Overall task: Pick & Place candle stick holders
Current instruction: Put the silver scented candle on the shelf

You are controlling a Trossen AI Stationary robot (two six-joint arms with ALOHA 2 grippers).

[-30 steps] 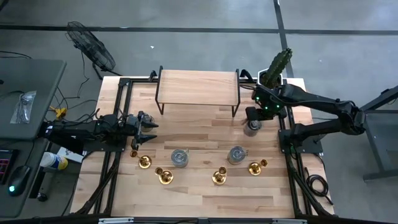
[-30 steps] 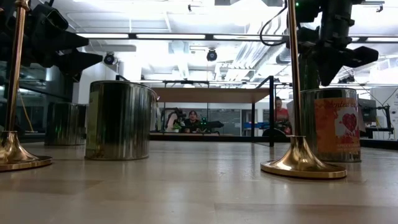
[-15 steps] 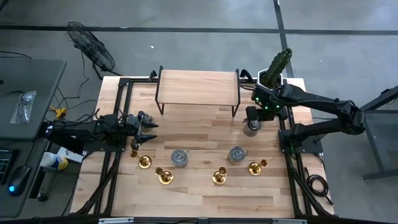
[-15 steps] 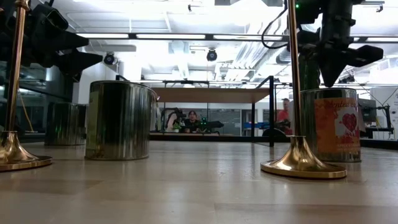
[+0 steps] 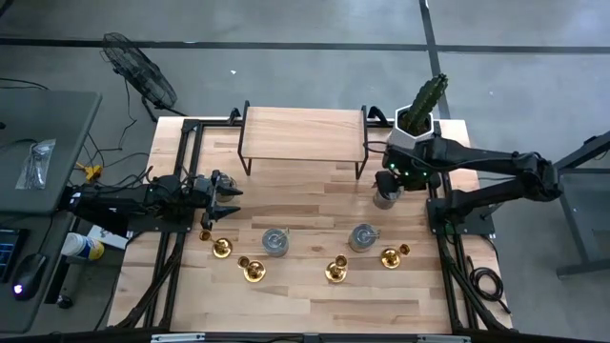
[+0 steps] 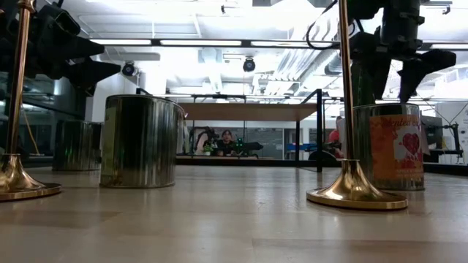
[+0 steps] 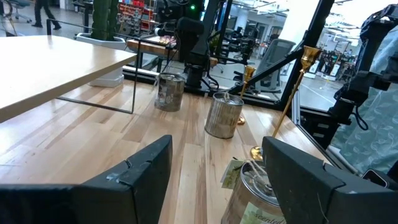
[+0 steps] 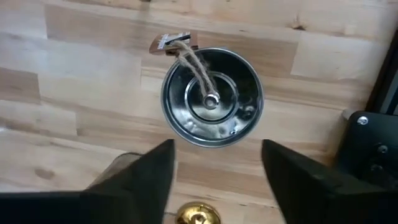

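Several gold candle stick holders stand upright on their round bases along the table's near side (image 5: 221, 249) (image 5: 253, 271) (image 5: 335, 272) (image 5: 391, 257). No gripper touches them. My right gripper (image 5: 384, 181) (image 8: 217, 148) points down, open, above a tin can (image 8: 211, 99) (image 6: 387, 146) at the right. Its fingers stay clear of the can. A small gold round shape (image 8: 196, 214) shows between the fingers at the picture's edge. It is part of one of the candle stick holders. My left gripper (image 5: 229, 197) (image 7: 214, 149) rests level at the left edge, open and holding nothing.
Two more tin cans (image 5: 274, 241) (image 5: 362, 236) stand among the holders. A wooden shelf riser (image 5: 303, 131) spans the far side, with a potted cactus (image 5: 419, 110) at the far right corner. Bare wood lies between the riser and the cans.
My right gripper has opened its fingers above the tin can. It has also shifted a little toward the table's near edge. The can and the holders have stayed put.
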